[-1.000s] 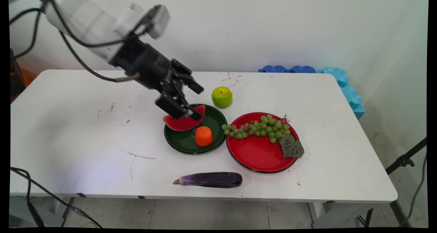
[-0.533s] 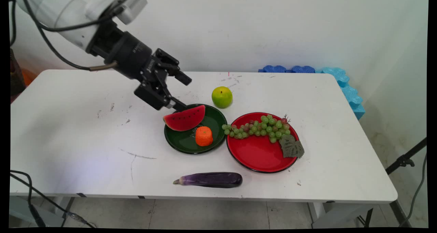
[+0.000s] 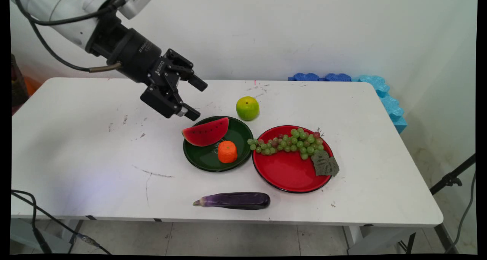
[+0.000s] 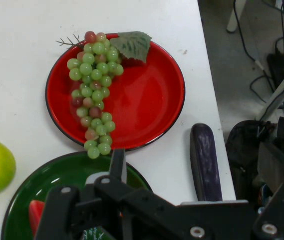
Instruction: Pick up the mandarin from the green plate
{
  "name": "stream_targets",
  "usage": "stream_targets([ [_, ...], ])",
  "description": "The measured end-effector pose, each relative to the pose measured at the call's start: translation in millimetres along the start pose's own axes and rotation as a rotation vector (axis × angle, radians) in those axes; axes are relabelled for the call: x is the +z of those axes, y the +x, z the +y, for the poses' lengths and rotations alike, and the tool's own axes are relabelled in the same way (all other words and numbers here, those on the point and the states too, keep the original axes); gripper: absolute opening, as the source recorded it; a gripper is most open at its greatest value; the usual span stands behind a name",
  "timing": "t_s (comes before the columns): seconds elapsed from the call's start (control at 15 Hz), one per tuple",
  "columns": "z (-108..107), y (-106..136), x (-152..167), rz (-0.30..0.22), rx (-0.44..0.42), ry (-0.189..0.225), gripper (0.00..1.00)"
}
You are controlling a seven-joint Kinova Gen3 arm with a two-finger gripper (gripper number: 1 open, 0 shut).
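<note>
My gripper [image 3: 194, 99] hangs open and empty above the table, just up and left of the dark green plate [image 3: 203, 158]. On that plate lie a watermelon slice [image 3: 206, 131] and a small orange [image 3: 227, 152]; the slice is the thing nearest my fingers, and apart from them. In the hand view the green plate [image 4: 62, 172] and a corner of the slice [image 4: 36, 215] show behind the black linkage.
A green apple [image 3: 247, 108] stands behind the green plate. To the right, a red plate [image 3: 289, 174] carries a bunch of grapes [image 3: 291, 141] with a leaf [image 3: 324, 165]. A purple eggplant [image 3: 236, 200] lies near the front edge. Blue foam [image 3: 380, 90] lines the far right corner.
The gripper has drawn back up and to the left, away from the watermelon slice, which stays on the green plate. Nothing else has moved.
</note>
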Motion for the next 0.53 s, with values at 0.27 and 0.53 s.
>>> stream_targets([
  [0.27,-4,18,25,-0.049,0.028,0.01,1.0],
  [0.53,-14,26,66,-0.149,0.052,0.042,1.0],
])
